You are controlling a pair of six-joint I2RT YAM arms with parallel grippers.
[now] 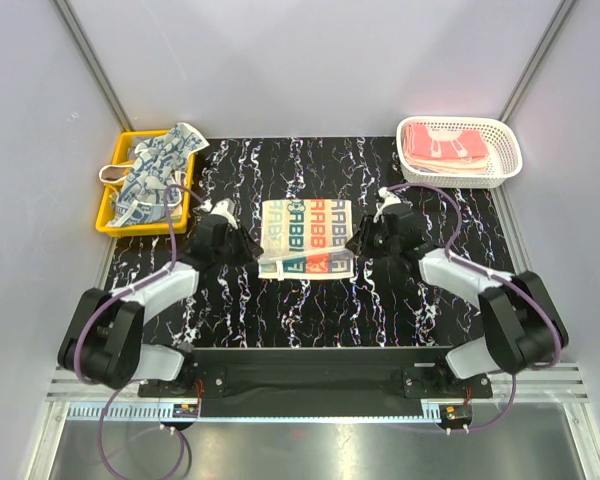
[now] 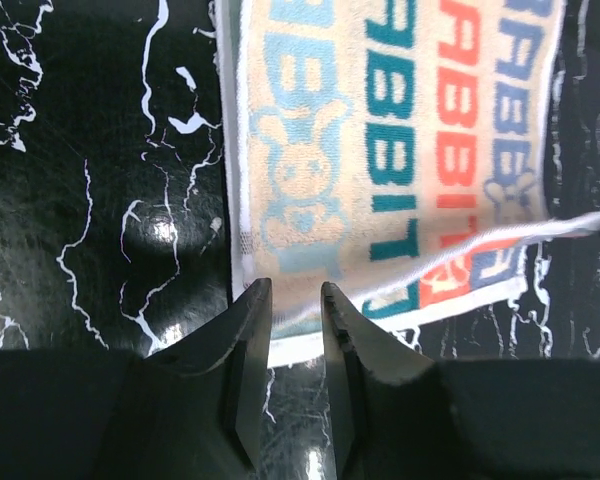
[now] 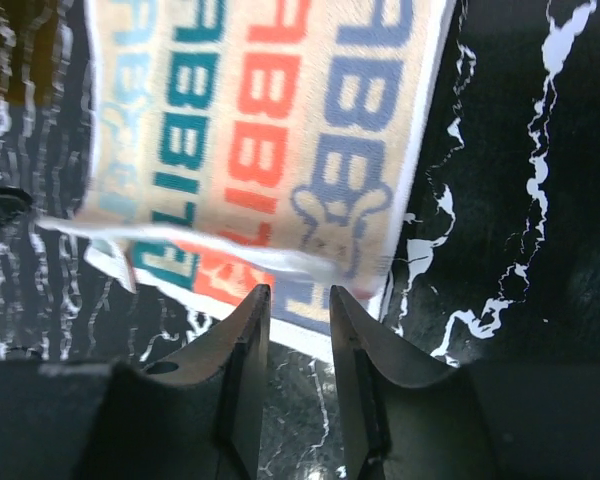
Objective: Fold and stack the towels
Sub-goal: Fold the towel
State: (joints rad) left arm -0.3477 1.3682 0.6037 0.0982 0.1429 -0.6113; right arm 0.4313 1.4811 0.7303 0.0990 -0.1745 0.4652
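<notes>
From above, shows the cream letter-block towel (image 1: 307, 232) folded on the dark marbled surface (image 1: 280, 310), the front edge of its upper layer still in the air, directly between the left end effector (image 1: 244, 245) and the right end effector (image 1: 364, 240), one at each side edge near its front corners. Places navy patterned towels (image 1: 160, 165) in a yellow tray (image 1: 108, 218) beyond and outward of the left end effector, and pink towels (image 1: 442, 147) in a white basket (image 1: 507, 160) beyond and outward of the right. Leaves finger spacing unreadable from there. From the left wrist, reveals fingers parted by a narrow gap, clamped on nothing, tips over the towel's corner, a white-hemmed flap turned over just ahead. From the right wrist, likewise: fingers slightly apart, empty, the loose flap right before the tips.
</notes>
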